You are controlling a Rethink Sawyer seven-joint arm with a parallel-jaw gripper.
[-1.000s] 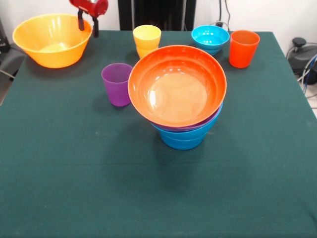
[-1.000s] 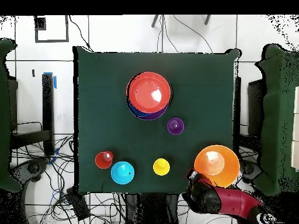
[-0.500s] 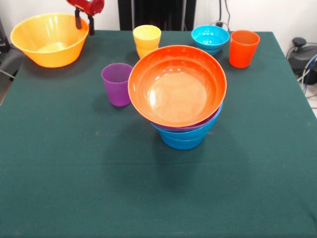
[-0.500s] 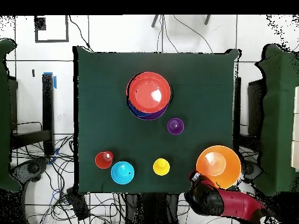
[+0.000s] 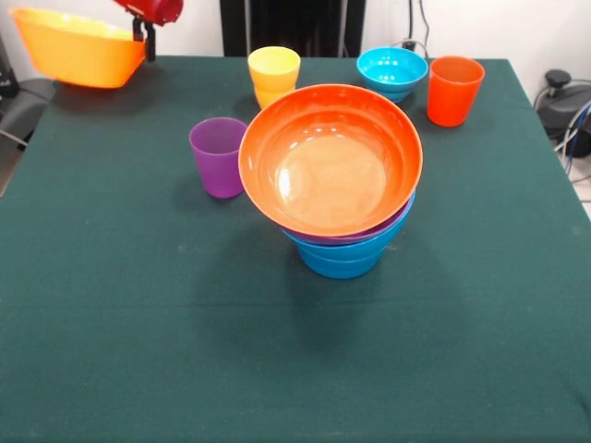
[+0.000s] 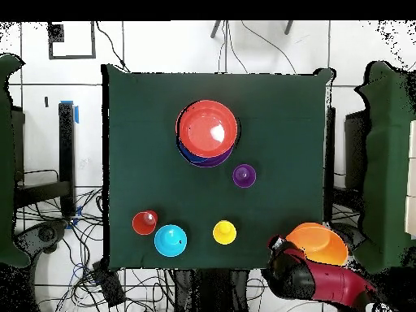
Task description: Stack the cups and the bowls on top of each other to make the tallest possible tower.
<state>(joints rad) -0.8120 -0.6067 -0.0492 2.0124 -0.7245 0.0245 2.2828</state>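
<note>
Front view. My gripper (image 5: 143, 37) is at the top left corner, its fingers pinching the right rim of the large yellow bowl (image 5: 78, 48). The bowl hangs tilted, clear of the table (image 5: 138, 305), its mouth tipped up and away from me. The tower (image 5: 337, 189) stands mid-table, well apart, to the right of the held bowl and nearer this camera. It is lopsided: the wide orange bowl (image 5: 328, 157) sits on top, tipped toward the camera, over a thin purple rim and blue bowls beneath. I judge the carry must run diagonally across the table to that open orange mouth. All pieces are glossy smooth plastic, round, with no handles. The purple cup (image 5: 218, 155) stands just beside the tower's left flank; the yellow cup (image 5: 273, 76), the small cyan bowl (image 5: 392, 72) and the orange cup (image 5: 454, 89) line the far edge. The cups are translucent, tapered and narrow.

Overhead view. The gripper (image 6: 278, 244) is at the table's lower right corner, with the yellow bowl (image 6: 318, 242) overhanging the edge. The tower (image 6: 207, 132) lies up and left of it, the purple cup (image 6: 244, 175) between them and close to the straight path. The held bowl looks wider than the orange one, so seating may be unsteady.
</note>
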